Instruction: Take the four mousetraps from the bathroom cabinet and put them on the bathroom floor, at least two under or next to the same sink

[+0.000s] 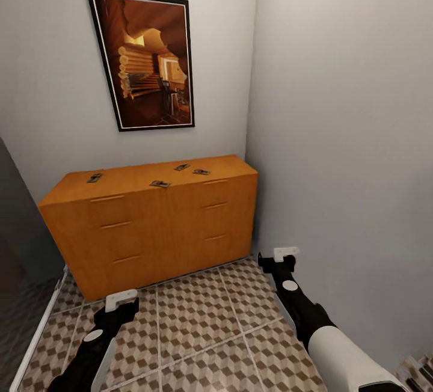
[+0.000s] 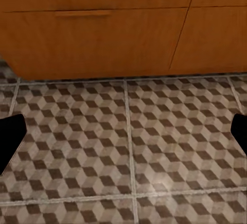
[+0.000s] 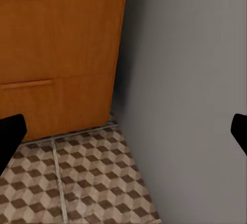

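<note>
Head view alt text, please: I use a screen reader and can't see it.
Four mousetraps lie on top of an orange-brown wooden cabinet in a corner of grey walls, under a framed picture. Low in front, the left gripper and right gripper hang empty over the cube-patterned floor.

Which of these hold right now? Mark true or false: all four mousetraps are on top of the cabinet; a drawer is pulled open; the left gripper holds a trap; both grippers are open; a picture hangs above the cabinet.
1. All four mousetraps lie on top of the cabinet: true.
2. A drawer is pulled open: false, all drawers are shut.
3. The left gripper holds a trap: false, it is empty, low over the floor.
4. Both grippers are open, the right gripper too: true.
5. A picture hangs above the cabinet: true.
</note>
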`<state>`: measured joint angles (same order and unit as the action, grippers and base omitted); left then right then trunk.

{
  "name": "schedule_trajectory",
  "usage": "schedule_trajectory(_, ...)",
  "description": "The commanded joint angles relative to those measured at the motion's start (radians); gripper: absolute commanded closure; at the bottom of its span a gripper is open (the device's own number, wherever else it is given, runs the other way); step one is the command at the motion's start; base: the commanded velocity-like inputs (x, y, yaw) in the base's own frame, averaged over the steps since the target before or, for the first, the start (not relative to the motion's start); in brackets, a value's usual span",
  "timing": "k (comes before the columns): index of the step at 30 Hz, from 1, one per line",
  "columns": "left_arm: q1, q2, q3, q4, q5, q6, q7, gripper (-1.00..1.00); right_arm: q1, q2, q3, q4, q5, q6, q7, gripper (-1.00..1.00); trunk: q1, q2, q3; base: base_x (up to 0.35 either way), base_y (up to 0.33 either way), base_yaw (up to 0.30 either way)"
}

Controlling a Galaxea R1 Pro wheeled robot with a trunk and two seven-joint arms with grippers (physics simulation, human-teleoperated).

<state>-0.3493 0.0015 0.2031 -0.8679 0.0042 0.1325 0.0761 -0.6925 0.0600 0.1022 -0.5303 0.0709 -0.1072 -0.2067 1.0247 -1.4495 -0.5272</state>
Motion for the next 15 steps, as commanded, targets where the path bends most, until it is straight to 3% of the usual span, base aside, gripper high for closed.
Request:
schedule_trajectory(1, 0.000, 0.000, -0.001, -0.001, 0.000, 0.006, 0.003, -1.00, -0.001, 0.000, 0.004, 0.001, 0.007, 0.000, -0.008, -1.00, 0.000, 0.000, -0.001, 0.197, 0.000, 0.288)
schedule_trajectory(15, 0.000, -0.011, -0.004, 0.004, 0.000, 0.006, 0.002, -1.00, -0.001, 0.000, 0.004, 0.001, 0.007, 0.000, -0.008, -1.00, 0.000, 0.000, -0.001, 0.168, -0.035, 0.288)
